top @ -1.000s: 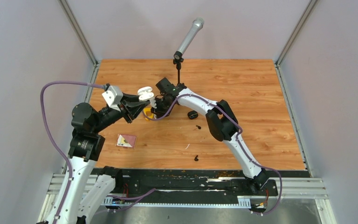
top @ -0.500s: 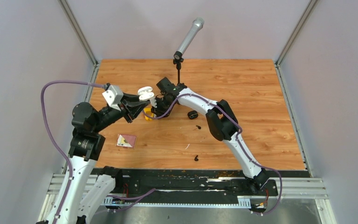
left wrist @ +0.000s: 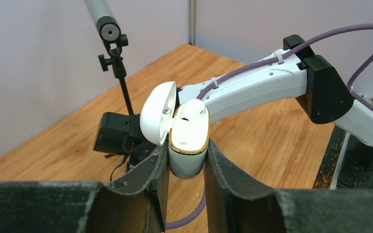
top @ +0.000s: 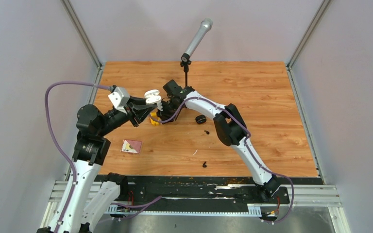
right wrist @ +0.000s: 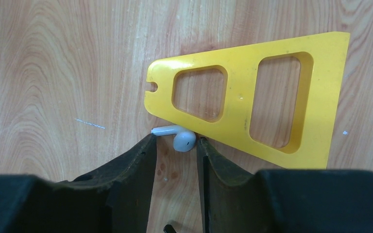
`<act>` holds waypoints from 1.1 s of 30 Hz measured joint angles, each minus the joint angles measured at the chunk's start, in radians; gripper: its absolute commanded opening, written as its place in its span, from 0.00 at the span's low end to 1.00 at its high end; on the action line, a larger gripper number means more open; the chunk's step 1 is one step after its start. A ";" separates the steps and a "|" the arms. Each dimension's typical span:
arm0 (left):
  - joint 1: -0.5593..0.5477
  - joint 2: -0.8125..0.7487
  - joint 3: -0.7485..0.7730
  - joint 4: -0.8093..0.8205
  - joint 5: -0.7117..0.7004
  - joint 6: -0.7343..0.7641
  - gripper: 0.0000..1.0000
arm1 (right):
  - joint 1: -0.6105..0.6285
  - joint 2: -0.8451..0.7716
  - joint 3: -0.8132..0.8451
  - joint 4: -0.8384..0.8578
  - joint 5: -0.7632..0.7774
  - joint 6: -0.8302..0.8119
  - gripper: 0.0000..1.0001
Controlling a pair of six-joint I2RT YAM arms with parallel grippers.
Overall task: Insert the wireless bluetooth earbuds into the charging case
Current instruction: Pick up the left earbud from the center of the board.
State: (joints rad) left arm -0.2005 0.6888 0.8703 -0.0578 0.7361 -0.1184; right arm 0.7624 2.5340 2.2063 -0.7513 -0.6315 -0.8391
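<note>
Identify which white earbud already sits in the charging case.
The earbud in the open white case held by the left gripper; the other earbud lies on the table beside the yellow plate.

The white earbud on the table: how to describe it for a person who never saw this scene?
On the wooden table lies a flat yellow triangular piece with two cut-outs. The white earbud lies at its edge, between the fingers of the right end effector. It is rounded, with a short stem; its neighbour is flat and yellow.

Yellow cut-out triangle, microphone on stand, small card on wooden table.
</note>
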 measured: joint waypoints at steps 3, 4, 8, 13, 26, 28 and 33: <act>0.000 0.005 0.000 0.000 0.000 0.000 0.00 | 0.000 0.006 0.008 0.000 -0.007 0.000 0.37; 0.000 0.006 0.000 0.000 0.000 0.000 0.00 | 0.000 0.008 0.011 0.000 -0.009 0.000 0.35; 0.000 0.007 -0.005 0.008 0.000 -0.008 0.00 | 0.000 0.013 0.016 0.001 -0.015 -0.001 0.29; 0.000 0.011 -0.010 0.026 0.000 -0.012 0.00 | 0.000 0.013 0.017 -0.001 -0.022 -0.001 0.19; 0.000 0.006 -0.013 0.040 -0.014 -0.013 0.00 | 0.000 -0.044 -0.068 -0.014 -0.047 0.047 0.04; 0.000 0.009 -0.013 0.048 -0.023 -0.014 0.00 | 0.001 -0.099 -0.137 -0.013 -0.059 0.065 0.03; 0.000 0.029 -0.013 0.076 -0.046 -0.015 0.00 | 0.007 -0.324 -0.329 0.015 -0.084 0.094 0.02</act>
State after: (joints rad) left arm -0.2005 0.7181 0.8570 0.0185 0.6899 -0.1333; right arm 0.7696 2.2097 1.8774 -0.7361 -0.7158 -0.7452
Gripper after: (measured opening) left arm 0.352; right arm 0.196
